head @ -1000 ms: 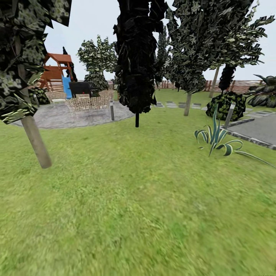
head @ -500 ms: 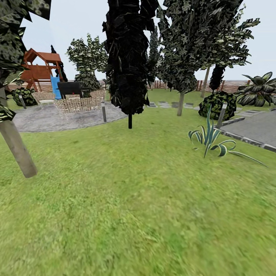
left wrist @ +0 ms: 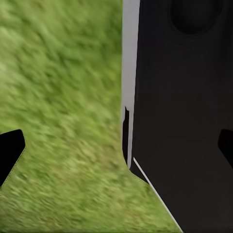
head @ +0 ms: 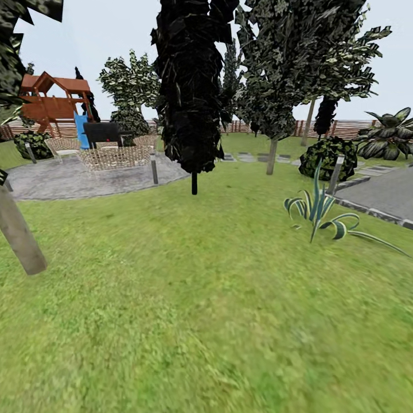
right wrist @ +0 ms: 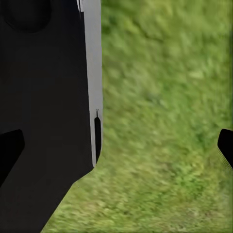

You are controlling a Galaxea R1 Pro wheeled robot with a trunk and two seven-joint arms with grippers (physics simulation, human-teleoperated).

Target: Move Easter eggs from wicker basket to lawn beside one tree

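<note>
The lawn spreads wide and green ahead of me. A tree with a leaning grey-brown trunk stands close at the left. Another tree with a pale trunk rises farther back, right of centre. The Easter eggs and the wicker basket are out of view. In the left wrist view my left gripper is open, its dark fingertips far apart over grass and my own black body. My right gripper is open too, with grass and my black body between its fingertips.
An all-black tree stands mid-lawn ahead. A striped spiky plant grows at the right, near a grey paved path and a round bush. Behind lie a stone patio with woven furniture, a playset and a slatted fence.
The whole head view has slid leftward, so the camera has turned to the right. The near trunk now sits at the picture's left edge. Nothing in the garden itself has moved.
</note>
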